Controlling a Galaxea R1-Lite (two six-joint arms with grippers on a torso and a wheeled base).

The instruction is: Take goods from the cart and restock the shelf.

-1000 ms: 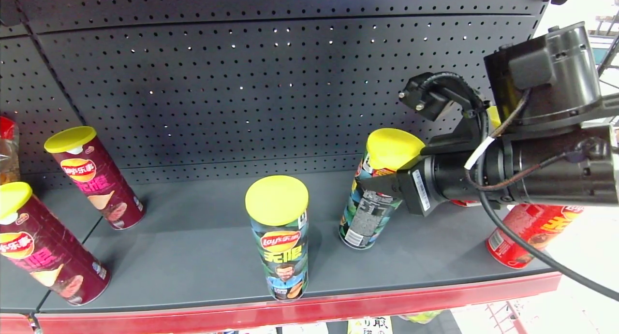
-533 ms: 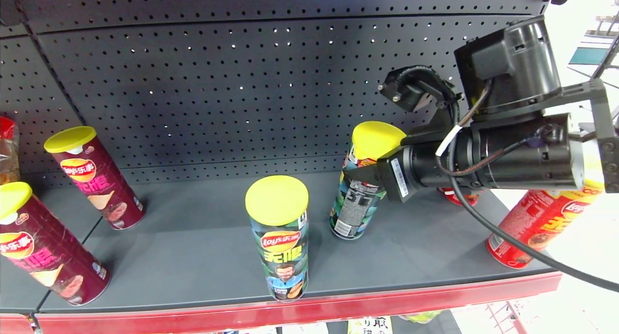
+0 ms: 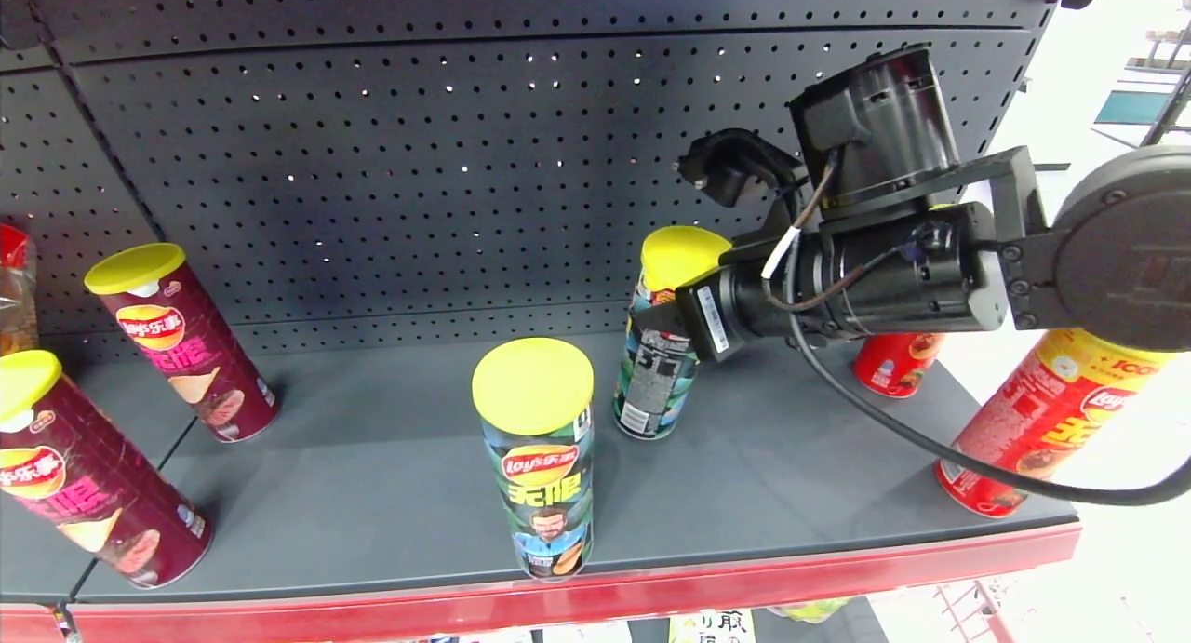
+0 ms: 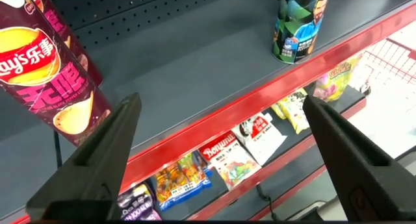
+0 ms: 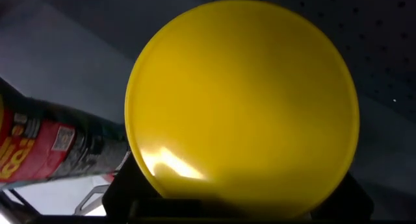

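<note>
The right gripper (image 3: pixel 662 334) is clamped on a green can (image 3: pixel 651 382), with its fingers closed around the upper part of the body just under the yellow lid (image 3: pixel 679 252). The can leans a little, top toward the gripper's right. Its base is down at the shelf (image 3: pixel 372 475) board, but I cannot tell whether it touches. In the right wrist view the lid (image 5: pixel 240 107) sits directly in front of the camera.

Ahead of this gripper rises the pegboard wall (image 3: pixel 419 178). To its left and nearer the shelf's front edge, a second green can (image 3: pixel 544 457) stands upright, well apart from the held one. Farther left are a rear maroon can (image 3: pixel 181 341) and a front maroon can (image 3: pixel 84 475). To the gripper's right are a small red can (image 3: pixel 893 359) at the back and a large red can (image 3: pixel 1042 420) at the front.

The left gripper (image 4: pixel 221 162) has its fingers spread wide apart and holds nothing. It hangs in front of the shelf's red edge, with packets (image 4: pixel 227 165) on the lower level beyond it.
</note>
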